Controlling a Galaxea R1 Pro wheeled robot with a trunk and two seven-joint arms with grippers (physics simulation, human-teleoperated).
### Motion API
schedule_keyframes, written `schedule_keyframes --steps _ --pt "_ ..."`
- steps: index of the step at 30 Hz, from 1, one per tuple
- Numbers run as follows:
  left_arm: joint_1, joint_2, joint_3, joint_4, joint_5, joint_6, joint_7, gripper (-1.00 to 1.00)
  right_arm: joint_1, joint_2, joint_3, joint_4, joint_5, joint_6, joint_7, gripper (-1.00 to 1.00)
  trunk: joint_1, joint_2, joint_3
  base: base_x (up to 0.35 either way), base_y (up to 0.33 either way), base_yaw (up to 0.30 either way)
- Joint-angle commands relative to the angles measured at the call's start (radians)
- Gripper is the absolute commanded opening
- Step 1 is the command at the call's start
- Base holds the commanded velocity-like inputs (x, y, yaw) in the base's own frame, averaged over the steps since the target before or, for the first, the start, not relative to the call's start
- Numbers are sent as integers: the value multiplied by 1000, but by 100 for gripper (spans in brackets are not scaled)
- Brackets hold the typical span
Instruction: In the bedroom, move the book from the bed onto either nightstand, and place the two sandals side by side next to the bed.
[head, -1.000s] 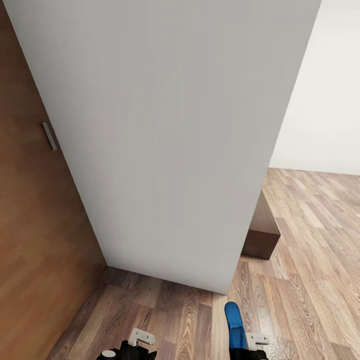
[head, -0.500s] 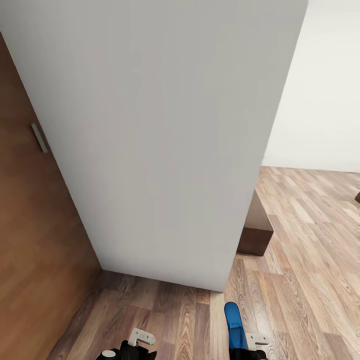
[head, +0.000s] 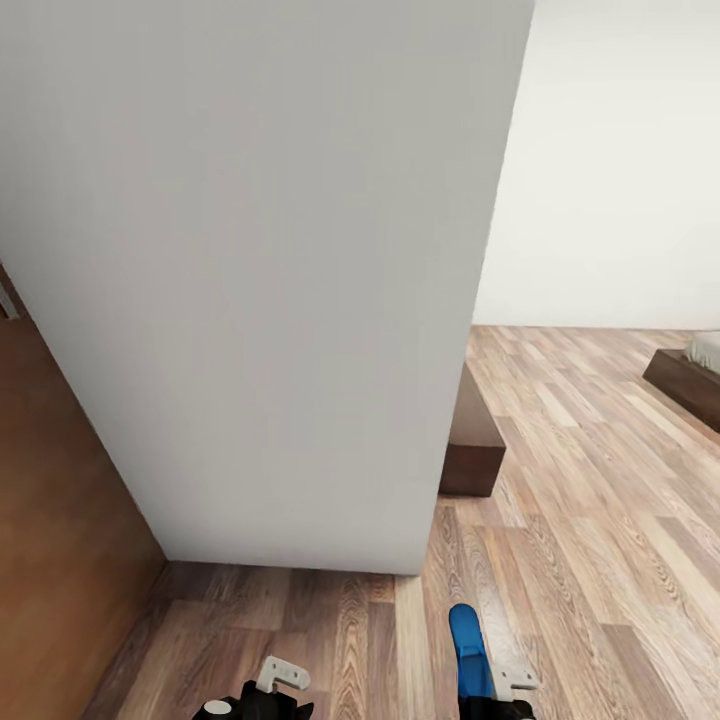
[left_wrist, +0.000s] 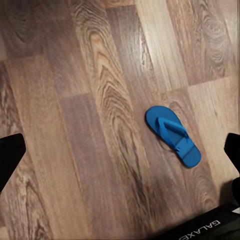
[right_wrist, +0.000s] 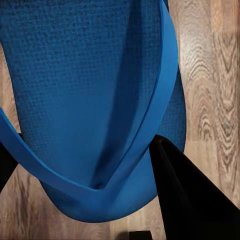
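- Grey wall (head: 270, 280) dead ahead, wood-plank floor (head: 600, 520) to the rt; robot looks to be in transit.
- Bed (head: 690, 380): just a corner at far rt, well apart from robot. Book and nightstand unseen, so that step can't be judged.
- Dark low cabinet (head: 472, 440) behind wall edge.
- Sandal 1 (right_wrist: 100, 100) clamped in right hand (head: 487, 690).
- Sandal 2 (left_wrist: 173, 135) lying on floor under left hand (left_wrist: 120, 160), fingers apart, empty.
- Progress: early. No sandal placed by bed yet.
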Motion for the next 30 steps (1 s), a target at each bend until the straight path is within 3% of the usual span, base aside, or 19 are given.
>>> schedule_keyframes --steps 1,16,30 --pt "0 0 0 -1 -8 0 -2 100 -1 1 -7 1 -2 -2 -3 -100 0 0 -1 0 101 -273" --pt "0 0 -2 -1 -8 -2 -2 100 -1 4 -7 1 -2 -2 -2 -100 0 0 -1 0 74 -119" --pt "0 0 -2 -1 -8 -3 -2 100 -1 3 -7 1 -2 -2 -1 -100 0 0 -1 0 17 -253"
